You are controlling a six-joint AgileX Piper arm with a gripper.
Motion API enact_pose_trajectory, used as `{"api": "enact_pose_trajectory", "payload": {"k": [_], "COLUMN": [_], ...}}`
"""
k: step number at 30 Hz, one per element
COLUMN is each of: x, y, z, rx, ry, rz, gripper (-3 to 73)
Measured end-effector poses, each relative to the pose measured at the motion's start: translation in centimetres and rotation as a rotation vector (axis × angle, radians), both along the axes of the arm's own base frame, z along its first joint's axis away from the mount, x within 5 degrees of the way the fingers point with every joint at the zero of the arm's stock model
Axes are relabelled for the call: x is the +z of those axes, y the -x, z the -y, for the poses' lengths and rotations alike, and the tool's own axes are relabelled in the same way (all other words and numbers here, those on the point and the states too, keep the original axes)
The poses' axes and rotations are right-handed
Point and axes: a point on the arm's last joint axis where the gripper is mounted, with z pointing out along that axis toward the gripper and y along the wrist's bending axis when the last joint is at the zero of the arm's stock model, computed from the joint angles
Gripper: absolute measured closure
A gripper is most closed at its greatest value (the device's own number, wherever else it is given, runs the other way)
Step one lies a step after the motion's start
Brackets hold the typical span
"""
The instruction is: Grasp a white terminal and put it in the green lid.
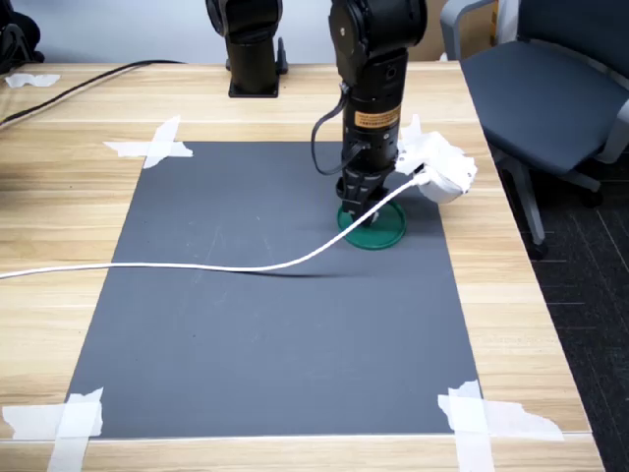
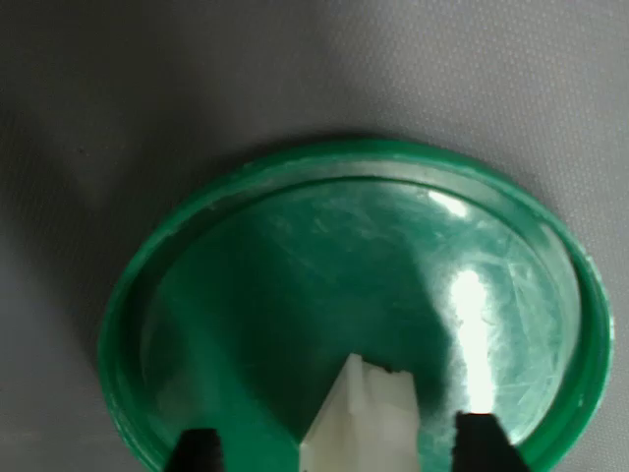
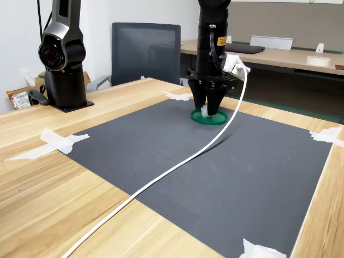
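Pincer (image 1: 360, 212) first: in the first exterior view I see it pointing straight down over the green lid (image 1: 377, 230), its tips low inside the rim, which I judge is the posture for setting the part down rather than dropping it from height. From here the tips hide the part, so I cannot tell its state in this picture. The lid sits on the dark mat (image 1: 256, 324), toward the first exterior view's right, and the mat is held at its corners by white tape (image 1: 155, 145) on the wooden surface (image 1: 59, 197). A white cable (image 1: 197, 266) runs across the mat from the white camera housing (image 1: 440, 167) on the wrist. An office chair (image 1: 550, 88) stands off the surface's edge.

Looking through the wrist view, I have the clearest read: the two dark fingertips (image 2: 201, 450) stand apart with the white terminal (image 2: 362, 418) between them, down over the lid's (image 2: 147, 285) glossy floor. I see a gap on each side of the part, so I judge the pincer spread and the terminal at or just above the floor, though contact is cut off by the frame edge.

Over in the second exterior view, my arm stands upright above the lid (image 3: 211, 117), pincer (image 3: 209, 109) tapering into it with a speck of white at the tips. A second black arm (image 3: 61, 54) stands idle on the surface's (image 3: 48, 183) far corner. Behind are a chair (image 3: 145, 51) and another desk (image 3: 290, 58) with clutter.
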Motion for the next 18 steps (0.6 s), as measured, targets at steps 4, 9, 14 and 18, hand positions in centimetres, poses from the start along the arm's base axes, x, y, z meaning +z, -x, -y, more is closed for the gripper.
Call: {"api": "enact_pose_trajectory", "payload": {"k": [4,9,14,18], "x": [1.2,4.6,8.6,11.0], "y": [0.2,1.0,2.5,3.6], "z": [-0.1,-0.3,0.3,1.0], "rx": [-0.016,-0.055,-0.077,-0.103], "ry": [-0.050,-0.178,-0.277,-0.324], "rz": [0.035,0.114,0.196,0.253], "gripper": [21.2,21.8,25.4,29.3]}}
